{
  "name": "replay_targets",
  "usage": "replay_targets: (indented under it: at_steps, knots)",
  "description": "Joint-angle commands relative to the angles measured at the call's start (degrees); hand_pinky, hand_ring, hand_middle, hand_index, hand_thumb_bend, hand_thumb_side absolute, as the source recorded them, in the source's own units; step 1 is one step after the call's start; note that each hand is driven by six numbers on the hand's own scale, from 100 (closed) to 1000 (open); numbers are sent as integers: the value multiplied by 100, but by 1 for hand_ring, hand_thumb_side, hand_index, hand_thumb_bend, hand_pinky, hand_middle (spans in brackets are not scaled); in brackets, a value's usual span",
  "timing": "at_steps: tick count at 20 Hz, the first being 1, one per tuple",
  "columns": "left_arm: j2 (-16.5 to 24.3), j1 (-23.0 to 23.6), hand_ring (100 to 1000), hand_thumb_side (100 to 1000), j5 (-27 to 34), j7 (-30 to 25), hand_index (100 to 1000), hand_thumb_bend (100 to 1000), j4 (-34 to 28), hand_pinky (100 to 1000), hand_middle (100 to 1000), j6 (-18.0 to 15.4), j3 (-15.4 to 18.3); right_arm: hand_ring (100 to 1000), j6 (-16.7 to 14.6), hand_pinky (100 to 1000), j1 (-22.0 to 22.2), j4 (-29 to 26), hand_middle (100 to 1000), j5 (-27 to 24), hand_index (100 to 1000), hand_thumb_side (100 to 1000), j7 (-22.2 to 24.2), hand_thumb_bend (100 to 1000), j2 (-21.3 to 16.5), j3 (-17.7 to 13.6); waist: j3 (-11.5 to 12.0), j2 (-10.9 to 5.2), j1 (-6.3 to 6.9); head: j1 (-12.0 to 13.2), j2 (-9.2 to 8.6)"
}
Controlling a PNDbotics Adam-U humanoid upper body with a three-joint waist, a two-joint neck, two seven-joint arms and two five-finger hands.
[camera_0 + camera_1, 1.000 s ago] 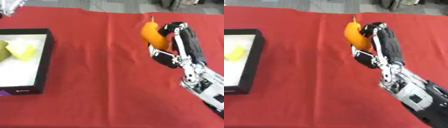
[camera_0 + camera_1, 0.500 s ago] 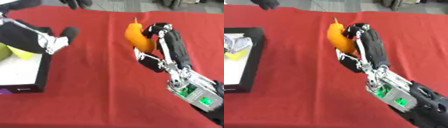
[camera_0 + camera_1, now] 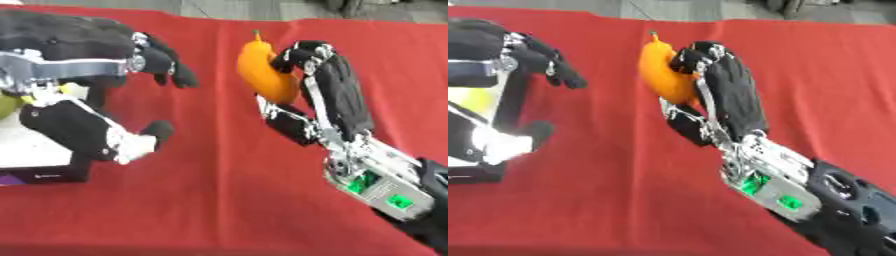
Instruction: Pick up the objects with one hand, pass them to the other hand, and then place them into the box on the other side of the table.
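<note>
An orange pear-shaped fruit (image 3: 265, 72) with a small stem is held upright above the red cloth by my right hand (image 3: 331, 95), whose fingers curl round it from the right. My left hand (image 3: 83, 60) reaches in from the left at the same height, open, with its fingers (image 3: 171, 67) spread toward the fruit and its thumb (image 3: 140, 142) below. A gap of red cloth separates the left hand from the fruit. The black-walled box (image 3: 52, 172) with a white floor sits at the left edge, mostly hidden behind the left hand; a yellow-green object (image 3: 481, 97) shows inside it.
The red cloth (image 3: 219, 200) covers the table. The table's far edge and grey floor (image 3: 262, 7) run along the top. My right forearm (image 3: 394, 192), with green lights on it, crosses the lower right corner.
My left hand has come in from the left and now fills the left side near the fruit. My right hand has carried the fruit leftward toward it.
</note>
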Motion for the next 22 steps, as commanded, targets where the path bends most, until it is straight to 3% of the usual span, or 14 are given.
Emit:
replay_targets:
  at_steps: [1, 5, 8, 16, 20, 22]
  knots:
    - [-30, -153, 779, 500, -147, 53, 932, 100, -34, 827, 777, 211, -102, 590, 941, 300, -97, -56, 382, 277, 498, 100, -844, 125, 12, 43, 4, -127, 29, -25, 31]
    - [-137, -179, 777, 495, -131, 381, 969, 100, -34, 827, 793, 561, -326, 585, 832, 253, -100, -56, 374, 111, 492, 100, -804, 100, 122, 189, -5, -119, 28, -17, 34]
    - [-210, -203, 776, 510, -106, 532, 999, 100, -34, 826, 792, 777, -463, 583, 805, 260, -150, -56, 372, -111, 489, 100, -1033, 100, 178, 227, -4, -116, 29, -26, 37]
    - [-434, -310, 785, 450, -176, 814, 994, 100, -34, 850, 801, 1196, -689, 581, 912, 262, -247, -56, 361, -821, 481, 100, -1925, 100, 325, 333, 16, -113, 25, -2, 3]
    - [-542, -331, 786, 414, -156, 1147, 997, 100, -34, 859, 804, 1450, -808, 583, 907, 268, -343, -56, 360, -1114, 480, 100, -1993, 100, 376, 247, 28, -115, 33, 19, 7]
    - [-580, -325, 788, 445, -134, 1304, 1000, 100, -34, 868, 802, 1644, -856, 583, 901, 271, -365, -56, 360, -1145, 480, 100, -1996, 100, 389, 252, 33, -119, 39, 37, 12]
